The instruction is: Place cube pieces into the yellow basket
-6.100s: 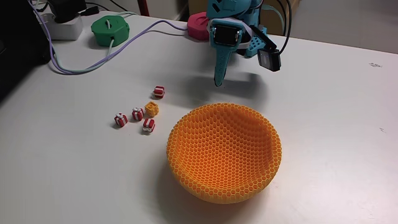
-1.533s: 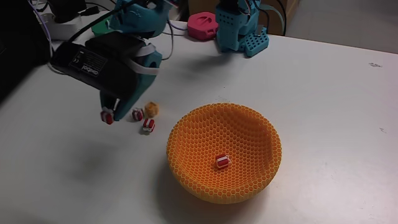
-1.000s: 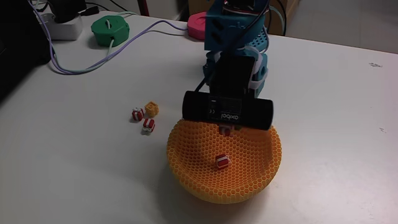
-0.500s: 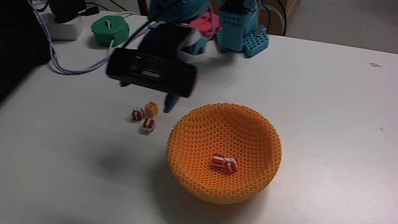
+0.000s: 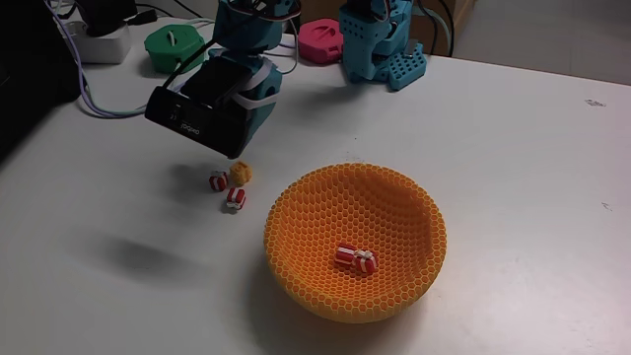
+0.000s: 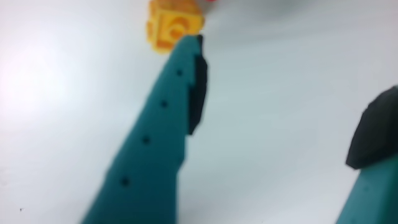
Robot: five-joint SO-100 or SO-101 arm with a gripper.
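Fixed view: two cubes (image 5: 354,258) touching, inside the basket (image 5: 296,212). Three more cubes (image 5: 230,184) clustered on the table (image 5: 513,148), just left of basket. Arm's gripper (image 6: 273,74) above that cluster. Two discs (image 5: 173,44) far back.

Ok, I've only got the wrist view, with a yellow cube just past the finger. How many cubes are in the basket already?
Observer: Two red cubes lie in the yellow basket, touching each other.
Operator: What's left on the table?
Observer: Three: the yellow cube and two red pieces close beside it.
Operator: Where's the basket from there?
Observer: In the fixed view, to the right of those three, apart from them.
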